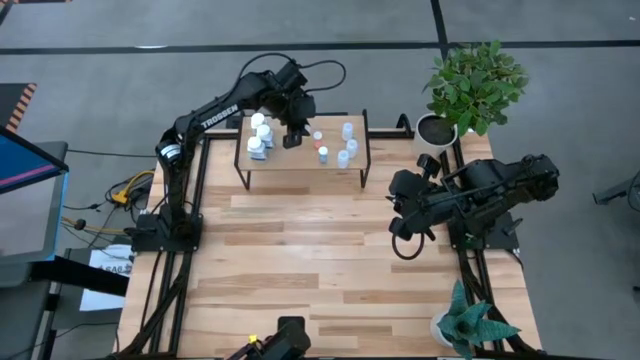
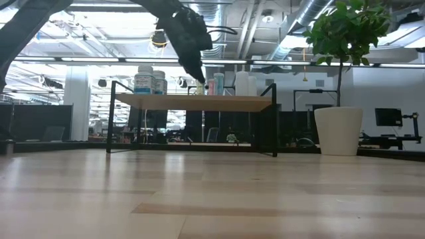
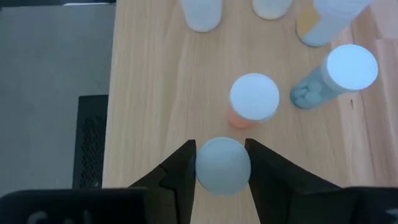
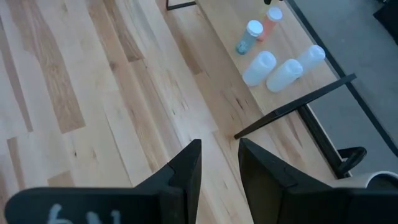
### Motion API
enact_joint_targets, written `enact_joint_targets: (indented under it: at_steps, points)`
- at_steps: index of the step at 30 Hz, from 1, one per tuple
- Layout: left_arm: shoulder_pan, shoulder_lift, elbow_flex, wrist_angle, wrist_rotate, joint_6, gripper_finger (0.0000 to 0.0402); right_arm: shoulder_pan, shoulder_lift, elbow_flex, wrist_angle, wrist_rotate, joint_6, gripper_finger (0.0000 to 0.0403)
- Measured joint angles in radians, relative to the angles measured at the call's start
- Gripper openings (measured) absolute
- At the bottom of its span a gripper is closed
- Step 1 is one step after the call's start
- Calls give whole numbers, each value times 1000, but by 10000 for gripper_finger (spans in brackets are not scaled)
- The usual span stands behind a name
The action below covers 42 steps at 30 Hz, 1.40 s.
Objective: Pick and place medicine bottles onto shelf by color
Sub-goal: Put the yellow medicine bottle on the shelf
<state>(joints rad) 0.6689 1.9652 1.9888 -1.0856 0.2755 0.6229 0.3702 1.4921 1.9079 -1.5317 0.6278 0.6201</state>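
From above, the left gripper [image 1: 291, 138] hangs over the shelf [image 1: 300, 158], white bottles [image 1: 259, 135] beside it; the right gripper [image 1: 402, 205] waits over the table [image 1: 320, 250]. In the left wrist view, its fingers [image 3: 180, 171] are either side of a white-capped bottle [image 3: 222, 165] just beside an orange bottle [image 3: 252, 99]. In the right wrist view, the fingers [image 4: 186, 165] stand apart, empty.

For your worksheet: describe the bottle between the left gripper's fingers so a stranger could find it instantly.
Find the shelf at the table's far edge. The left gripper hangs over its middle, fingers either side of a white-capped bottle. Beside it stands an orange bottle; only this one sits between fingers.
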Motion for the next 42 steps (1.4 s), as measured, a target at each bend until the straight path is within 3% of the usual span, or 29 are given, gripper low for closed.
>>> enact_joint_targets:
  at_steps: [42]
  points:
    - [-2, 0, 0, -9, -37, -44, 115, 0, 0, 0, 0, -4, 0, 127]
